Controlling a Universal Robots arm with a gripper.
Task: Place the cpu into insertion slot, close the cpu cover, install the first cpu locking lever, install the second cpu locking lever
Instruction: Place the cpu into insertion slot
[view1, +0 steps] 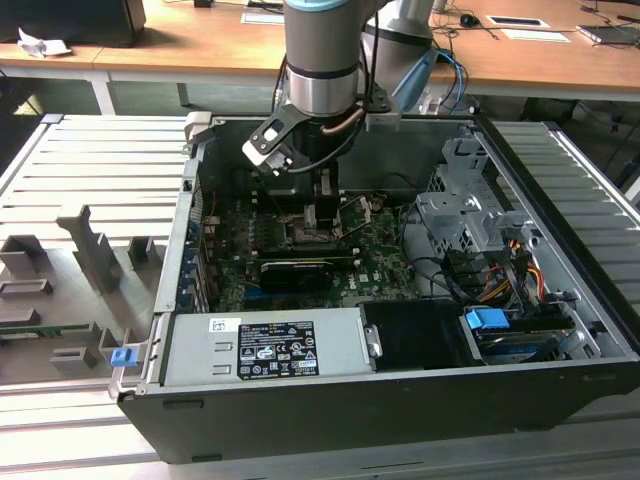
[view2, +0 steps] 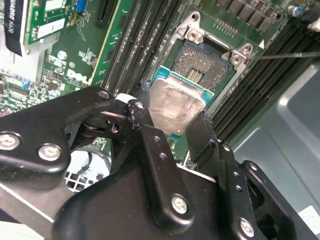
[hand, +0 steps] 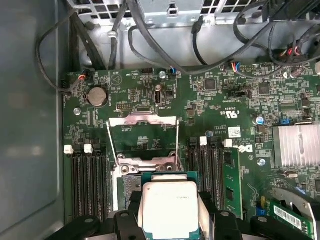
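Pincer (view2: 172, 114): clamped on the cpu (view2: 177, 105), a black finger (view2: 200, 135) pressed against each of two opposite edges.
Cpu: lies flat between the fingertips, silver lid turned up toward the wrist.
Insertion slot (view2: 207, 67): just under and ahead of the fingertips, dark contact field uncovered; whether the chip touches it cannot be told.
Cpu cover (hand: 142, 120): stands open, beyond the slot from the pincer.
Motherboard (hand: 210, 100): green, spread beneath the pincer on every side.
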